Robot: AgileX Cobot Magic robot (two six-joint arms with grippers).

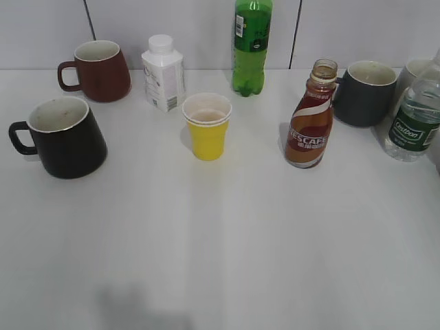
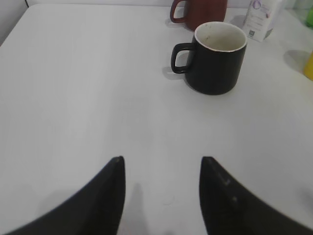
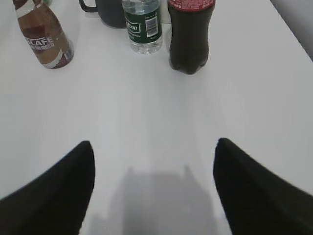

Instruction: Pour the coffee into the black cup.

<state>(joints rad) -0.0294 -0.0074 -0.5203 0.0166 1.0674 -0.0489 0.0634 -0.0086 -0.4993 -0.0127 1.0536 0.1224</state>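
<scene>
The brown NESCAFE coffee bottle (image 1: 311,124) stands uncapped and upright right of centre; it also shows at the top left of the right wrist view (image 3: 45,38). The black cup (image 1: 63,137) stands at the left with its handle to the left, empty, and shows in the left wrist view (image 2: 215,58). My left gripper (image 2: 162,164) is open and empty, well short of the black cup. My right gripper (image 3: 152,147) is open and empty, well short of the coffee bottle. Neither gripper shows in the exterior view.
A maroon mug (image 1: 97,70), a white carton (image 1: 163,73), a green soda bottle (image 1: 251,45), a yellow paper cup (image 1: 207,126), a dark grey mug (image 1: 366,93) and a clear water bottle (image 1: 414,117) stand around. A dark cola bottle (image 3: 190,34) stands beside the water bottle.
</scene>
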